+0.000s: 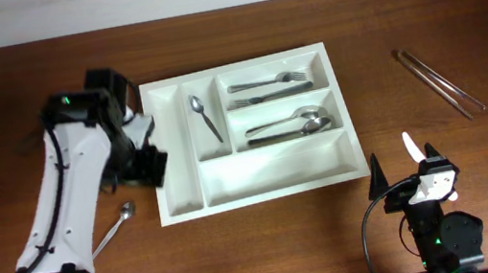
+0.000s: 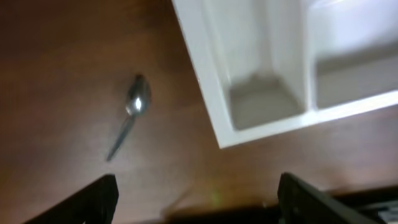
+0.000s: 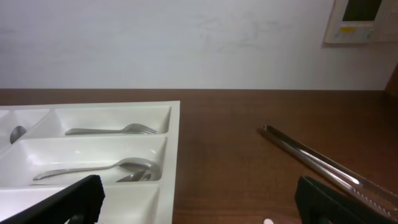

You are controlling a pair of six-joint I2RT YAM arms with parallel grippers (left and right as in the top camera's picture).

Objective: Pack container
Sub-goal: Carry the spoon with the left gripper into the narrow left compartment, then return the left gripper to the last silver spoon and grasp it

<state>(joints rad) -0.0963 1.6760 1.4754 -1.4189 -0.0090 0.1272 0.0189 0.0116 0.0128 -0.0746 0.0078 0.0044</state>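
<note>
The white cutlery tray [image 1: 353, 154] lies mid-table. It holds a small spoon [image 1: 205, 116] in one narrow compartment, forks [image 1: 265, 83] in the top crosswise one, and spoons [image 1: 289, 126] in the middle one. A loose spoon [image 1: 119, 221] lies on the wood left of the tray, also in the left wrist view [image 2: 130, 115]. My left gripper [image 1: 153, 160] is open and empty, above the table by the tray's left edge [image 2: 205, 81]. My right gripper [image 1: 401, 163] is open and empty near the front edge, right of the tray [image 3: 171, 124].
Long metal tongs [image 1: 439, 80] lie on the wood at the far right, also in the right wrist view [image 3: 323, 165]. A white wall with a panel [image 3: 359, 18] stands behind the table.
</note>
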